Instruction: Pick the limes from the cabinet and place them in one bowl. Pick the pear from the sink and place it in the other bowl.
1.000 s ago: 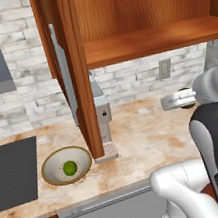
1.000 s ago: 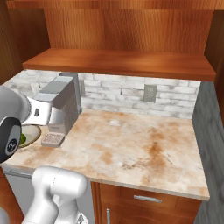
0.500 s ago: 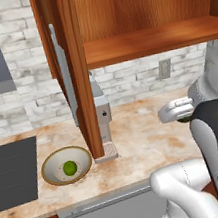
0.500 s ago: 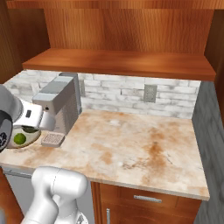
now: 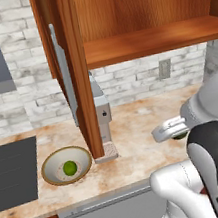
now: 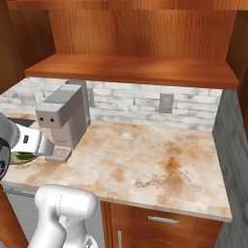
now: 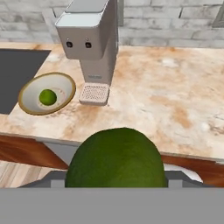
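A dark green lime (image 7: 116,157) fills the bottom of the hand view, with my gripper (image 5: 168,131) shut on it above the counter's front edge. The shallow cream bowl (image 5: 48,164) with the olive-gold rim sits on the counter to the left, and a second lime (image 5: 69,167) lies inside it. In the hand view this bowl (image 7: 27,89) and its lime (image 7: 47,97) lie ahead and to the left of the held one. The reddish-brown cabinet (image 5: 145,41) hangs above the counter with its door (image 5: 74,61) swung open. The pear, the sink and the other bowl are out of view.
A grey coffee machine (image 5: 102,117) stands against the brick wall just right of the bowl, its drip tray (image 7: 95,93) beside the rim. A dark cooktop (image 5: 11,174) lies left of the bowl. The open cabinet door hangs over the bowl's right side.
My gripper has carried the lime leftwards and down, away from the cabinet shelf and closer to the counter's front edge. The bowl and its lime have not moved.
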Motion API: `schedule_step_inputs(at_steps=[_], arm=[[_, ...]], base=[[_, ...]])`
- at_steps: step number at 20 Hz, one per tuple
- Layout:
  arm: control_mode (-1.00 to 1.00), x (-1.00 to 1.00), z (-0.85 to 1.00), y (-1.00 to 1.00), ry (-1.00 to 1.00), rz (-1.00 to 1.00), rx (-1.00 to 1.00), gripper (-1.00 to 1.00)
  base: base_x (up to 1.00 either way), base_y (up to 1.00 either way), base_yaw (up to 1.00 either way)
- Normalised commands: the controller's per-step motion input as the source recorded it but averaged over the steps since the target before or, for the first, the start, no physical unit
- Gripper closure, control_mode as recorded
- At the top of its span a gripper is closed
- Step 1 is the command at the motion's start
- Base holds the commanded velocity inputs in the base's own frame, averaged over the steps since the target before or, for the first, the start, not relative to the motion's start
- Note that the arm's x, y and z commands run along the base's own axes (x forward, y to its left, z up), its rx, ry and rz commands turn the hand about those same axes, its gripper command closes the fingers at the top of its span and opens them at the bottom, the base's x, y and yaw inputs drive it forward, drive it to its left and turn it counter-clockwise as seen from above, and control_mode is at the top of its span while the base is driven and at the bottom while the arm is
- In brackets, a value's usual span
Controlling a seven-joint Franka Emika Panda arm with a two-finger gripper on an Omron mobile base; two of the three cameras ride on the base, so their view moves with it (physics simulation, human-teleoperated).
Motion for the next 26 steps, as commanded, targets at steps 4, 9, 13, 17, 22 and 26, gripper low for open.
schedule_step_inputs(at_steps=[4,9,13,17,22,26], arm=[[-1.00,0.00,-0.04,0.39,0.00,0.06,0.00,1.00],[-1.00,0.00,0.00,0.42,0.00,0.05,0.02,1.00],[-1.00,0.00,0.00,0.44,0.00,0.05,0.04,1.00],[-1.00,0.04,0.00,0.41,-0.03,0.05,0.13,1.00],[-1.00,0.20,0.00,0.26,-0.02,0.03,0.18,1.00],[-1.00,0.25,-0.06,0.20,0.00,0.02,0.11,1.00]], base=[[0.00,0.00,0.00],[0.00,0.00,0.00],[0.00,0.00,0.00],[0.00,0.00,0.00],[0.00,0.00,0.00],[0.00,0.00,0.00]])
